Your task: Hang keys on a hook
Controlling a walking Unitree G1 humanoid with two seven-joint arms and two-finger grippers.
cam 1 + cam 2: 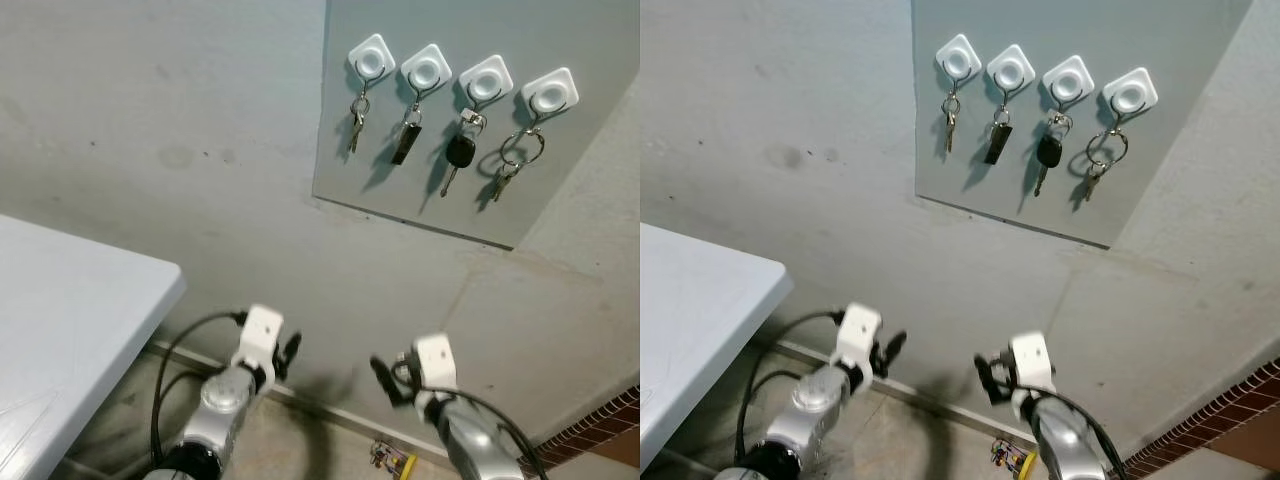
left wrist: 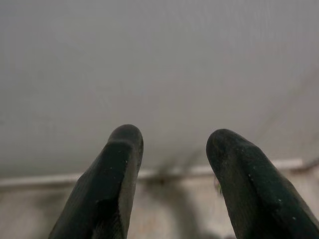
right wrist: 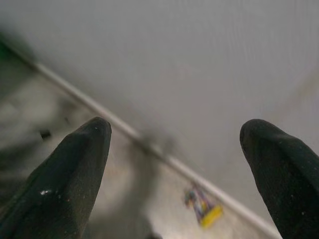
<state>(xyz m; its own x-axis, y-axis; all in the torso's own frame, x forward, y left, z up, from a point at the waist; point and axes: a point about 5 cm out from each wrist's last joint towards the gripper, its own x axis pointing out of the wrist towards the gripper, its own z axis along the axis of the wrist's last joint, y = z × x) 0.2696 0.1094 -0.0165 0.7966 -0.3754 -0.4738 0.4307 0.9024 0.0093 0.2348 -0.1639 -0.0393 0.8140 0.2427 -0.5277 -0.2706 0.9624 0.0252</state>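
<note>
A grey panel (image 1: 430, 190) on the wall carries a row of white square hooks. Each hook holds keys: a small silver key (image 1: 356, 125), a dark fob (image 1: 406, 140), a black car key (image 1: 458, 155) and a ring of keys (image 1: 515, 160). Both arms hang low, far below the panel. My left gripper (image 1: 290, 352) is open and empty, its fingers (image 2: 122, 149) pointing at the wall's foot. My right gripper (image 1: 385, 378) is open wide with nothing between its fingers (image 3: 89, 144).
A white table (image 1: 80, 300) fills the lower left. A skirting strip (image 1: 330, 410) runs along the wall's foot. A small yellow object (image 1: 392, 460) lies on the floor by it. Brickwork (image 1: 600, 420) shows at the lower right.
</note>
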